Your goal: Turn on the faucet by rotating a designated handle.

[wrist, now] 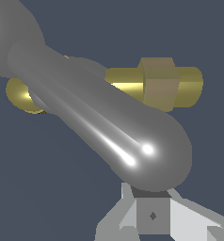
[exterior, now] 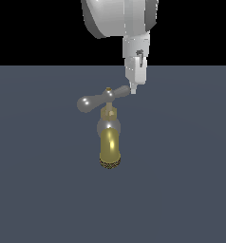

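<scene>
Brass-gold faucet (exterior: pixel 109 142) stands mid-floor (exterior: pixel 39 190), spout toward the viewer, its silver handle (exterior: pixel 103 98) with 2 arms tilted, and the gripper (exterior: pixel 133 90) touching the arm tip on the exterior view's right, holding nothing, jaw gap indeterminable.

No readable text or markings.

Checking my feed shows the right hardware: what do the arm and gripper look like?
The arm is a glossy, rounded white shell with grey shaded edges. Below it a narrower white boxy wrist section carries a small dark fitting. The gripper is pale grey-white and angular; the wrist view shows a darker grey square block with a small diamond mark. No cables are visible.
</scene>
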